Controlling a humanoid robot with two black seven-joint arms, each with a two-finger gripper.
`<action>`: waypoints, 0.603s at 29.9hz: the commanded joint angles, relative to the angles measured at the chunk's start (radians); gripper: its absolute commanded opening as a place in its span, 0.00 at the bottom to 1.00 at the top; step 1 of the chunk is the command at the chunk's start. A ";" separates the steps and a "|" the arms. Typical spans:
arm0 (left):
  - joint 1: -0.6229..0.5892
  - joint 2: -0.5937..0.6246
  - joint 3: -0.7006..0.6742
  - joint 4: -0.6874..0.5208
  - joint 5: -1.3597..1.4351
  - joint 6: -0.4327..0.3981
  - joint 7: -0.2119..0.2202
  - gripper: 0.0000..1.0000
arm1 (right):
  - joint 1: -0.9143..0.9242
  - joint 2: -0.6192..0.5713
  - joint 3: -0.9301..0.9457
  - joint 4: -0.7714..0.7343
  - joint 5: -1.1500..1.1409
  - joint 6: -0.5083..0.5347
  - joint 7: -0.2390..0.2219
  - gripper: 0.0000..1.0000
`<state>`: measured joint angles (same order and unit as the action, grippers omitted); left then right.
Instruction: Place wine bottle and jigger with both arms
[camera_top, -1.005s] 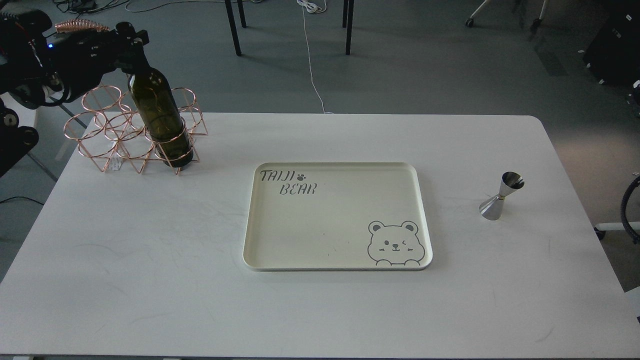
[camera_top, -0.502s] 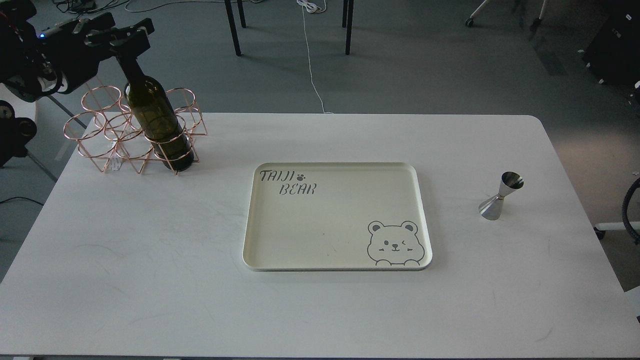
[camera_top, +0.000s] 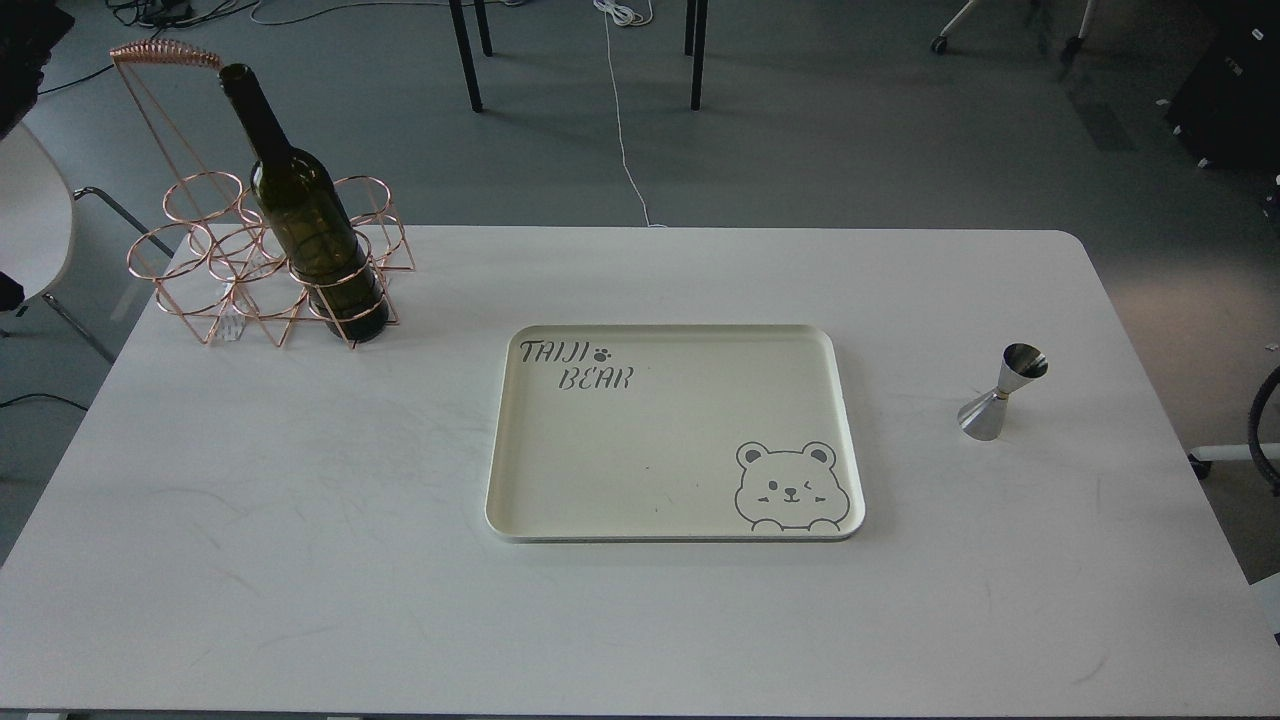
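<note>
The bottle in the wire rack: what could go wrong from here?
1. The bottle leans in a ring at the near corner of the rack; a lift that is not straight may drag or tip the light rack.
2. The jigger is narrow-waisted, so a side touch could topple it.

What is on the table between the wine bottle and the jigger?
In the head view, the cream tray with a bear drawing lies between the wine bottle and the jigger; nothing is on it. The remaining tabletop between them is bare.
</note>
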<state>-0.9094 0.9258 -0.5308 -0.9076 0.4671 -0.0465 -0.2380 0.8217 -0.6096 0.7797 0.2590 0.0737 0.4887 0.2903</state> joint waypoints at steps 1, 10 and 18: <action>0.043 -0.008 0.000 0.048 -0.361 -0.058 -0.021 0.99 | -0.013 -0.001 0.004 -0.004 0.001 0.000 0.007 1.00; 0.142 -0.062 -0.001 0.165 -0.801 -0.338 -0.021 0.99 | -0.064 0.007 0.010 -0.004 0.014 0.000 0.012 1.00; 0.236 -0.168 -0.069 0.167 -0.913 -0.442 -0.060 0.99 | -0.098 0.073 0.010 -0.006 0.127 0.000 -0.008 1.00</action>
<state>-0.7030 0.7954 -0.5610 -0.7413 -0.4125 -0.4791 -0.2800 0.7265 -0.5574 0.7841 0.2550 0.1830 0.4887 0.2857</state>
